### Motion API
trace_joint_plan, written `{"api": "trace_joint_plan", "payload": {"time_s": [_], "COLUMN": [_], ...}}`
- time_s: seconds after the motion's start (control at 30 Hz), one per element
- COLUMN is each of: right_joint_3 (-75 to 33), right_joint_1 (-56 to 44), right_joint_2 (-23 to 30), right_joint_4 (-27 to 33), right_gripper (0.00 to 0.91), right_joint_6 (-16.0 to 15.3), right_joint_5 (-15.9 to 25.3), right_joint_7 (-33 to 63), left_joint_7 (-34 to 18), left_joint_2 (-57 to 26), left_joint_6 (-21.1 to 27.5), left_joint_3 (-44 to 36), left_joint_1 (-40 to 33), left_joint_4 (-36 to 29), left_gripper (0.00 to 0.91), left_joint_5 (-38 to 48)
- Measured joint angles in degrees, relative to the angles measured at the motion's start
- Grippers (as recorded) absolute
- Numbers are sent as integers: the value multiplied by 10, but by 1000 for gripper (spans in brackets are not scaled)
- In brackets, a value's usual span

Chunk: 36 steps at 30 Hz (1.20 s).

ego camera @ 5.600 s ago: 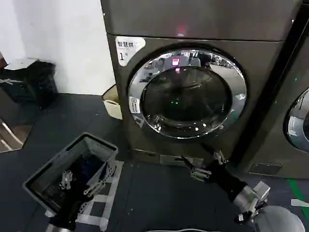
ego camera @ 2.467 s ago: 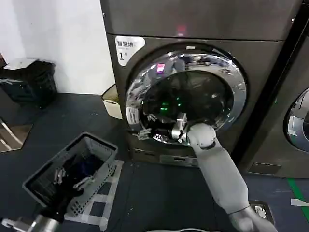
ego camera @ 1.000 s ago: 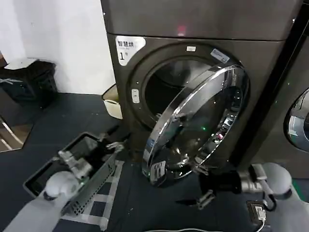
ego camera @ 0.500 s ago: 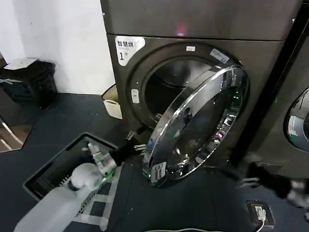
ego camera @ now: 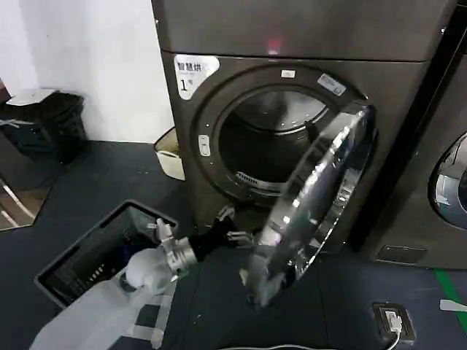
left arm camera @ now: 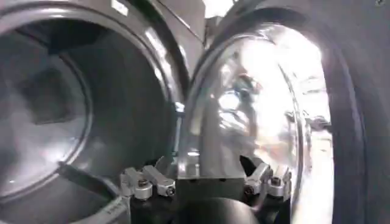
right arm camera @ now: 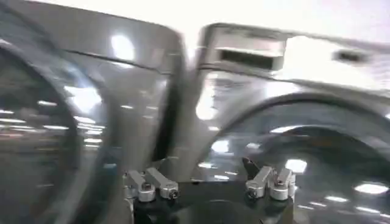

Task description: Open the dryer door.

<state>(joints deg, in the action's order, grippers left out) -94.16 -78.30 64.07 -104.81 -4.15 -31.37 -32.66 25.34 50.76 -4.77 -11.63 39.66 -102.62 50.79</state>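
The left gripper sits in the lower middle of the head view, fingers spread apart and holding nothing, reaching toward the free edge of the dryer door. In the left wrist view the same gripper has its two fingers standing wide, with the chrome ring of the door rising just beyond them and the drum opening to the other side. The door stands swung well out from the dryer, hinged at the right of the opening and seen nearly edge-on in the centre right of the head view. It looks a rigid, fairly heavy piece that will turn only about its hinge; the polished chrome and glass are likely slippery, so a push on the grey inner side or a hooked finger behind the rim near the free edge seems surer than a pinch. The right gripper also has its fingers parted and empty, facing the neighbouring machine.
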Motion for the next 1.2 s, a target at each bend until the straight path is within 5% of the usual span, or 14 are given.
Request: {"api": "trace_joint_plan", "payload": {"time_s": [0.1,0.4,0.63,0.93,1.2], "right_joint_3": [-52,-161,-234,-306,-346], "right_joint_1": [-14,-52,-78,-89,-105], "right_joint_2": [0,-13,-36,-52,-54], "right_joint_4": [1,29,53,65,61], "right_gripper": [907,907,907,907,907], "right_joint_6": [-29,-39,-65,-66,-63], "right_joint_5": [13,22,24,87,92], "right_joint_7": [42,186,203,226,221], "left_joint_7": [0,-4,-10,-30,-40], "left_joint_2": [0,36,96,197,287], "left_joint_6": [0,-17,-19,-23,-27], "left_joint_3": [-29,-150,-220,-280,-309], "left_joint_1": [-13,-77,-140,-197,-235], "left_joint_4": [-12,2,53,135,207], "left_gripper": [907,907,907,907,907], "left_joint_5": [0,-4,-4,-7,-21]}}
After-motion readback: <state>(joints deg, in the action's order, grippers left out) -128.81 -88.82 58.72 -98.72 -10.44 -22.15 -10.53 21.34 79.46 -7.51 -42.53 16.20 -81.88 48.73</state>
